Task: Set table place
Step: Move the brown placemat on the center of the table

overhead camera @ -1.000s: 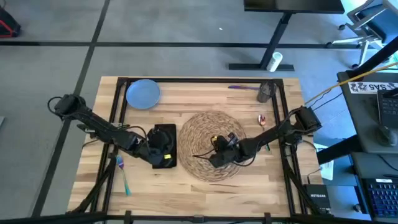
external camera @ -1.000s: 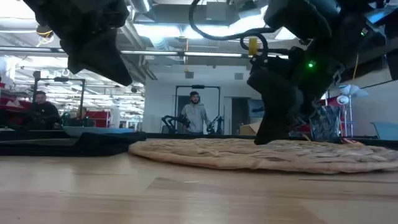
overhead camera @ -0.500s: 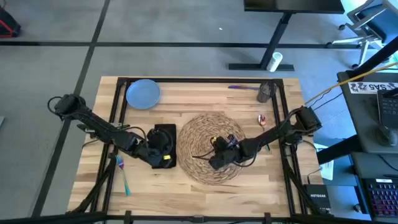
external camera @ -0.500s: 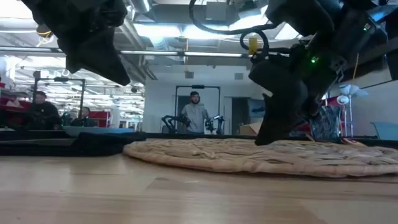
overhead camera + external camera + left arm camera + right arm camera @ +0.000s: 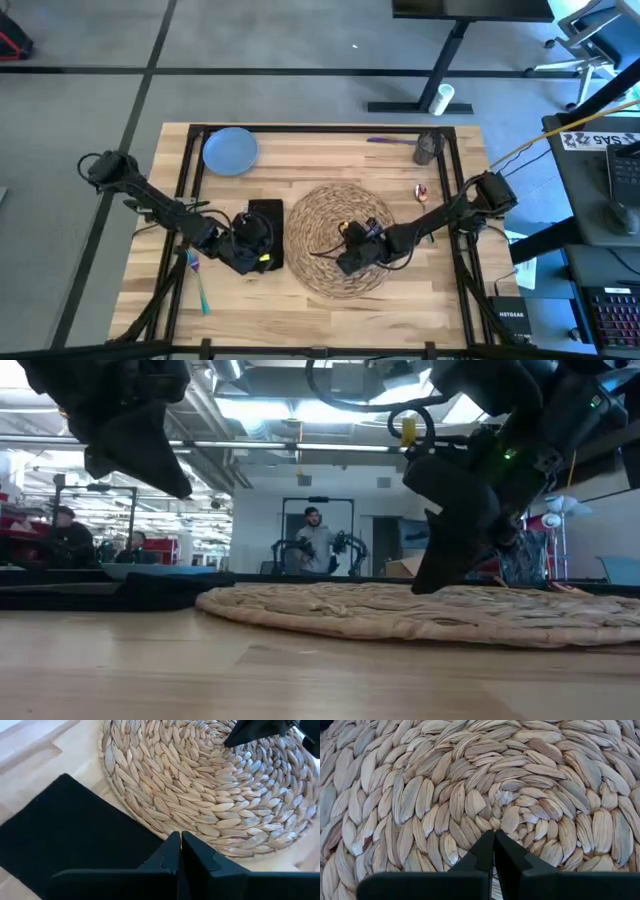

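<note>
1. Worktop [image 5: 320, 150]: stiff wood.
2. Placemat [image 5: 320, 215], centre: light, floppy weave; best taken at the rim.
3. Napkin [image 5: 268, 212], touching mat's 9 o'clock edge: soft cloth, prob. pinch a corner.
4. Plate [image 5: 230, 151], 10 o'clock corner: prob. slick & fragile; grip the rim.
5. Right end effector [image 5: 494, 851] pressed on mat, fingers together, empty.
6. Left end effector [image 5: 180, 851] over napkin, fingers together, empty.
7. Cup [image 5: 426, 149], 1 o'clock; fork [image 5: 201, 290], 8 o'clock, well apart. Arms crowd the centre.

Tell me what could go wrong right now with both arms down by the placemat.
1. The right tool, shut, presses on the woven placemat; dragging could slide it onto the black napkin beside it.
2. The left tool, shut above the napkin, sits near the right arm, so they might collide.
</note>
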Controlling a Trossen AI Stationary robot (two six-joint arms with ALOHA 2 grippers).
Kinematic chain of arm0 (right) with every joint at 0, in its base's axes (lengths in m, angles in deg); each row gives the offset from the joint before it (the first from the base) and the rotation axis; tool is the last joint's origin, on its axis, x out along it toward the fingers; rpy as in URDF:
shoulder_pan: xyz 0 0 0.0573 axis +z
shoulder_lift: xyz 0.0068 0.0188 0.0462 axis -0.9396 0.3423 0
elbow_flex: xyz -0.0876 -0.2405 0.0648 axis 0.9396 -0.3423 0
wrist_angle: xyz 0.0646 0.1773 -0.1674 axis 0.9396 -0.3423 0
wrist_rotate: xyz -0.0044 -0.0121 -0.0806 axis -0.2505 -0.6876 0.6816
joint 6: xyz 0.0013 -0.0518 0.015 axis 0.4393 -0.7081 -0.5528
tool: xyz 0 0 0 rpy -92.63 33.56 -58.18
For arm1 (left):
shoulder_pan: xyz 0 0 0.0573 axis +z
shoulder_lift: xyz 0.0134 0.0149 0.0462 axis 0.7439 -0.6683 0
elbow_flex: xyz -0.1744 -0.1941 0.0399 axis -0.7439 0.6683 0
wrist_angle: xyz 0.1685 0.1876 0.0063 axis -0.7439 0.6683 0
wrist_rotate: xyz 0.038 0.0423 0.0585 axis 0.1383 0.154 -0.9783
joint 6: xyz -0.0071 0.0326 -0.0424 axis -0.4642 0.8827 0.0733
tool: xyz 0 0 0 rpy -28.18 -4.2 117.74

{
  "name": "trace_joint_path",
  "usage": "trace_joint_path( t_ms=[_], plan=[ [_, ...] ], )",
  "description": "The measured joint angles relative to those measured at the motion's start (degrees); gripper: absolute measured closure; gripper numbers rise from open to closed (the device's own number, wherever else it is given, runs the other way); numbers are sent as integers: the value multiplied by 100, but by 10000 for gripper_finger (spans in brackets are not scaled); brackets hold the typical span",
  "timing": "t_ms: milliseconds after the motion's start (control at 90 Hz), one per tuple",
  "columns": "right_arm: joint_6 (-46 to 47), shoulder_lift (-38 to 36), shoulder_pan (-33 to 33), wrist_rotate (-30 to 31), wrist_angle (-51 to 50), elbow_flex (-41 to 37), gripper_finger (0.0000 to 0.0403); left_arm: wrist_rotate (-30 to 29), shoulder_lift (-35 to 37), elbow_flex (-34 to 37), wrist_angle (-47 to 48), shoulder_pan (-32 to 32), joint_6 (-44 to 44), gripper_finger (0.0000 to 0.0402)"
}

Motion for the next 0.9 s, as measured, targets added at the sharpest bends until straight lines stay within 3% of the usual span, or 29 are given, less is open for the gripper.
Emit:
trace_joint_path(
  t_ms=[467,900],
  plan=[
    [-821,11,-11,126,-409,961,403,578,-893,0,-286,-290,-481,402],
    [-916,-2,-11,249,-783,1106,403,772,-1637,0,-578,-485,-1205,402]
  ],
)
